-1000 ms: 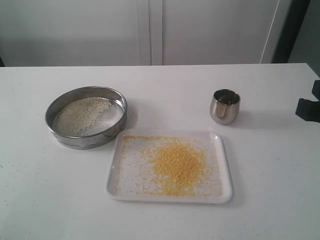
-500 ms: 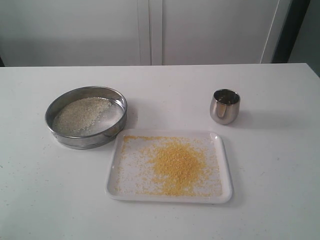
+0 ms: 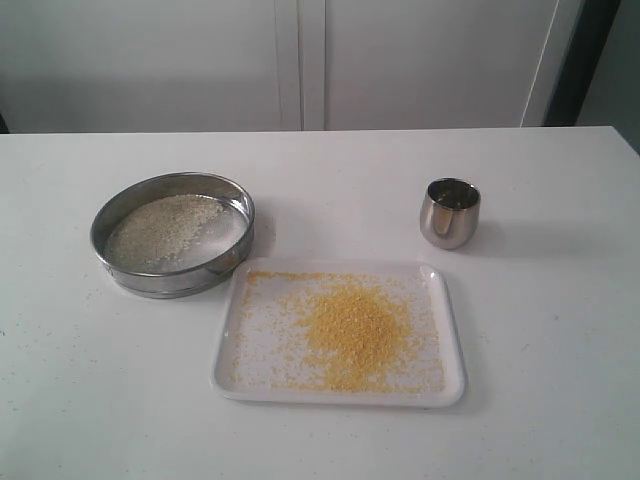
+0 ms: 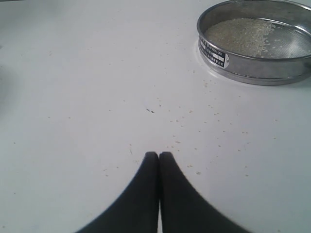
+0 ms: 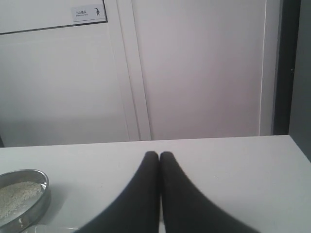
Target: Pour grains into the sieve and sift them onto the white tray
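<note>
1. The left gripper (image 4: 159, 155) and right gripper (image 5: 159, 154): fingers pressed together, empty.
2. The sieve (image 3: 170, 281), ten o'clock from the white tray (image 3: 340, 398), holds whitish grains (image 3: 165, 230).
3. The yellow grains (image 3: 355, 330) cover the tray; cup (image 3: 450, 212) at one o'clock, possibly empty.

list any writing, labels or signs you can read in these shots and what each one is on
Nothing can be quoted.
Label plate on the outer wall of the sieve: rows of small print, too small to read.
White sign on the wall panel behind the table: a line of small characters and a small figure, too blurred to read.
Steel cup and white tray: no text visible.
</note>
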`<control>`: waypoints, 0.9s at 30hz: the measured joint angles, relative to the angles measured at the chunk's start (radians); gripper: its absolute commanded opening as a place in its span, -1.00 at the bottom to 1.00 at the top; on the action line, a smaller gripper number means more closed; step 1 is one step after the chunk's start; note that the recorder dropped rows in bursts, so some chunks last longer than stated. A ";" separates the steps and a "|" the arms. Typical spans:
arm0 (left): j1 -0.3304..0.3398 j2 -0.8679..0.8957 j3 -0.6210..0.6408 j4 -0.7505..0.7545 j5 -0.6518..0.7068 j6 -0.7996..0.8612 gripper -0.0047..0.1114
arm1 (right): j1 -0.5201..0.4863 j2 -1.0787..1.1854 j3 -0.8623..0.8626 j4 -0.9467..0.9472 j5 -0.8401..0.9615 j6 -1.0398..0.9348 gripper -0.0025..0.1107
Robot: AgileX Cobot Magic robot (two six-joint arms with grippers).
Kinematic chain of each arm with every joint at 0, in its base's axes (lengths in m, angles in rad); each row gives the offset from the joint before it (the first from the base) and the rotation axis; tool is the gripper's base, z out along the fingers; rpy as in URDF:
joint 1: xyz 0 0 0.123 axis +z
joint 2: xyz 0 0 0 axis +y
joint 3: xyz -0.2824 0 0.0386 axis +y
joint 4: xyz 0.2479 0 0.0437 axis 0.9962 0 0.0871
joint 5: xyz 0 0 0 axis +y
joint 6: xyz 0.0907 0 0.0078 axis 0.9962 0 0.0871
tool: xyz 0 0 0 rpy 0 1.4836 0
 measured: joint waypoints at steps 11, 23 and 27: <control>0.000 0.000 0.000 0.000 0.000 0.000 -0.91 | 0.000 -0.124 0.022 0.000 0.114 0.000 -0.96; 0.000 0.000 0.000 0.000 0.000 0.000 -0.91 | 0.000 -0.236 0.118 0.000 0.120 0.000 -0.96; 0.000 0.000 0.000 0.000 0.000 0.000 -0.91 | 0.000 -0.245 0.127 0.000 0.122 0.000 -0.96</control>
